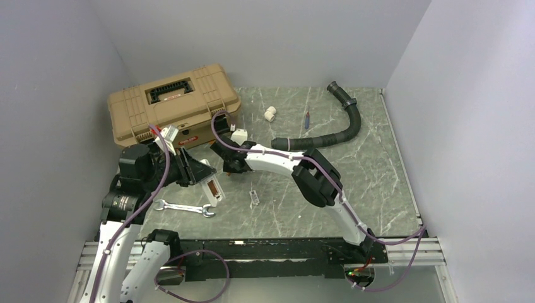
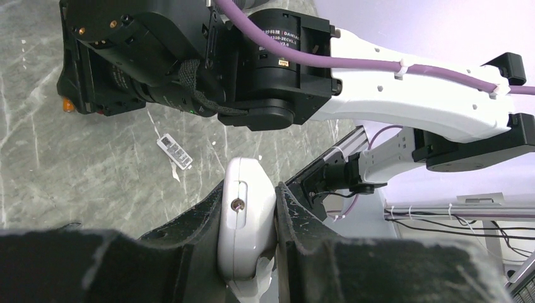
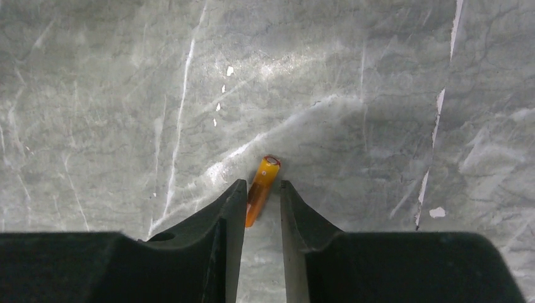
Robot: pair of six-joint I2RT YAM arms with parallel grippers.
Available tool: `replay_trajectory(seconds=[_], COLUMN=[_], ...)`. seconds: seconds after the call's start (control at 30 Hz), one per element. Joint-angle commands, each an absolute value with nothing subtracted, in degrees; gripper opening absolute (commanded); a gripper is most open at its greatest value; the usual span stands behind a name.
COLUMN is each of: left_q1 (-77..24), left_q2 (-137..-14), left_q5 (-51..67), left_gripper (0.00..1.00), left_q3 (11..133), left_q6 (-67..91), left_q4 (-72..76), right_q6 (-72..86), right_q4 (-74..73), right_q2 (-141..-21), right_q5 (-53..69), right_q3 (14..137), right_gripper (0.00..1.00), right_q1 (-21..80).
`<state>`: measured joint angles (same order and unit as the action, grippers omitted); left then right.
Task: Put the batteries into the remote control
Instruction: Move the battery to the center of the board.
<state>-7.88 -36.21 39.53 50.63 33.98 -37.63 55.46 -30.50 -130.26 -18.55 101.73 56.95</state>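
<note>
My left gripper (image 1: 203, 178) is shut on the white remote control (image 1: 212, 188) and holds it up on edge over the table, with its orange-brown battery recess showing. In the left wrist view the remote's rounded end (image 2: 245, 218) is pinched between both fingers of the left gripper (image 2: 249, 192). My right gripper (image 1: 229, 168) is down at the table just right of the remote. In the right wrist view an orange battery (image 3: 265, 175) lies on the table between the narrowly open jaws of the right gripper (image 3: 262, 184); it rests against the left finger (image 3: 232, 202), with a gap on the other side.
A small clear cover (image 1: 254, 197) lies on the table, also in the left wrist view (image 2: 174, 151). A silver wrench (image 1: 184, 207) lies front left. A tan toolbox (image 1: 173, 101), a white fitting (image 1: 270, 113), a red-and-blue stick (image 1: 307, 120) and a black hose (image 1: 344, 126) are at the back.
</note>
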Motion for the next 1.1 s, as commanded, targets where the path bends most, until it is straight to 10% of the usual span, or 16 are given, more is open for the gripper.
replay_trajectory(seconds=[0.0,1.07], left_q1=[-7.49,-7.29], left_q2=[-35.69,-37.45], left_q5=[39.15,40.11], left_gripper=[0.0,0.0], left_q3=[52.39,49.54], left_q6=[33.13,34.74], left_q4=[-36.7,-32.98], right_q6=[52.62,32.35], right_q4=[-33.81,-31.96], right_q2=[-131.7,-109.55], right_q5=[-21.71,-21.24], right_q3=[103.73,67.78], right_gripper=[0.27,0.0], right_q1=[58.18,49.47])
